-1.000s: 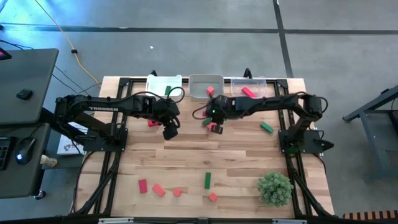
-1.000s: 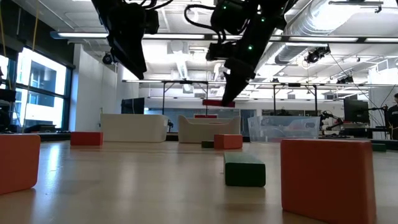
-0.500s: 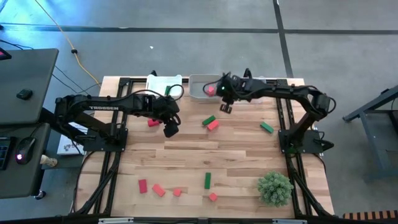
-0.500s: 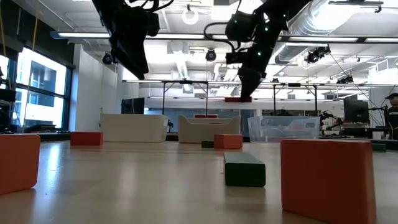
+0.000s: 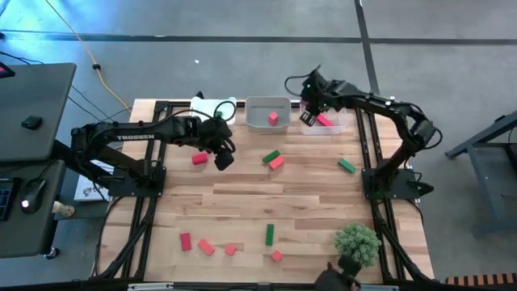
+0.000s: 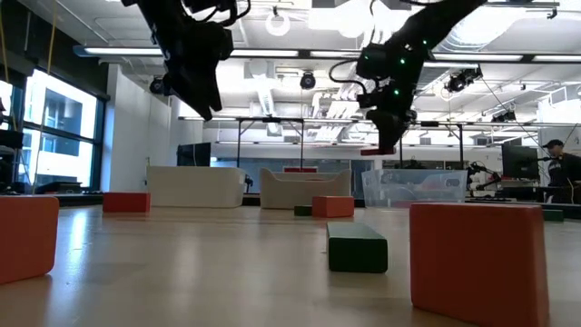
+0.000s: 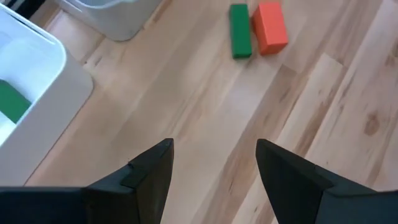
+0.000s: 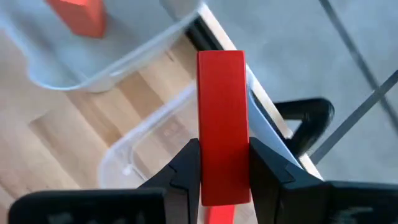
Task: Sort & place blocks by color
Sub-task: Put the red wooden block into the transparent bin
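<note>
Right gripper (image 8: 224, 163): over the clear plastic tray (image 5: 339, 125) at the bench's far right end, jaws clamped on a red rectangular bar block (image 8: 221, 124) held level — the block hangs above the tray's rim, not yet released.

Left gripper (image 7: 211, 165): above the wooden bench (image 5: 307, 202) near the white tray (image 5: 202, 109), jaws spread wide, holding nothing.

White tray: one green block (image 7: 12, 102) lies inside.

Grey middle tray (image 5: 257, 121): one salmon-pink cube (image 5: 274, 118) inside.

Clear tray: a red block (image 5: 325, 121) already lies inside.

Done so far: three blocks binned by colour, a fourth in hand over the red tray.

Left on the bench, mid area: a red block (image 5: 199, 159) near the left gripper, a green bar (image 5: 271, 156) touching or just beside a salmon-pink block (image 5: 277, 163), and a green block (image 5: 346, 166) towards the right.

Left on the bench, near edge: a green bar (image 5: 270, 234) and four red or salmon-pink pieces (image 5: 207, 246).

Judgement: roughly a third complete — about nine blocks remain.

Not for sorting: bushy green plant-like ball (image 5: 357, 244).
</note>
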